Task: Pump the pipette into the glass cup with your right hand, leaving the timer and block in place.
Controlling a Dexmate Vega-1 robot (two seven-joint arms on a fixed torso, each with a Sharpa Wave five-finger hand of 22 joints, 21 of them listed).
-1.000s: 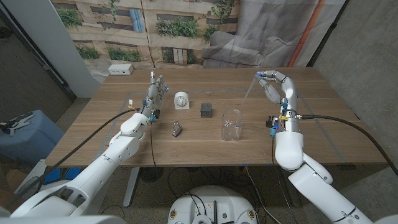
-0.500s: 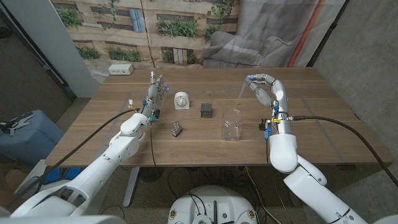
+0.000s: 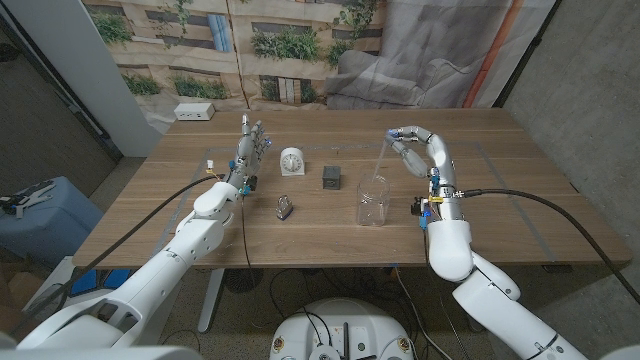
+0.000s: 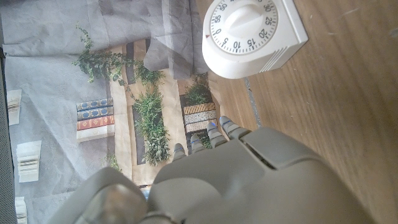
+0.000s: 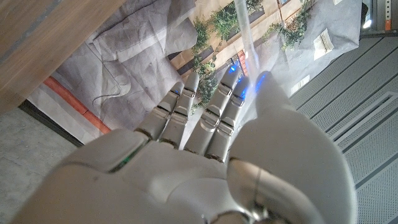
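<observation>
My right hand (image 3: pixel 412 147) is raised over the table and holds a clear pipette (image 3: pixel 385 157). The pipette slants down and to the left, its tip just above the far rim of the glass cup (image 3: pixel 373 200). In the right wrist view the pipette (image 5: pixel 246 32) reaches out past the fingers (image 5: pixel 202 118) as a pale translucent stem. The white timer (image 3: pixel 291 160) and the dark block (image 3: pixel 331 178) stand left of the cup. Beside the timer (image 4: pixel 252 34), my left hand (image 3: pixel 251 148) stands upright with its fingers apart and nothing in it.
A small metal object (image 3: pixel 285 208) lies on the wood in front of the timer. A white power strip (image 3: pixel 195 112) sits at the far left corner. Cables run along both arms. A printed backdrop hangs behind the table (image 3: pixel 500 215).
My right hand has carried the pipette leftward, from the table's right side to above the cup. The left hand, timer and block have not moved.
</observation>
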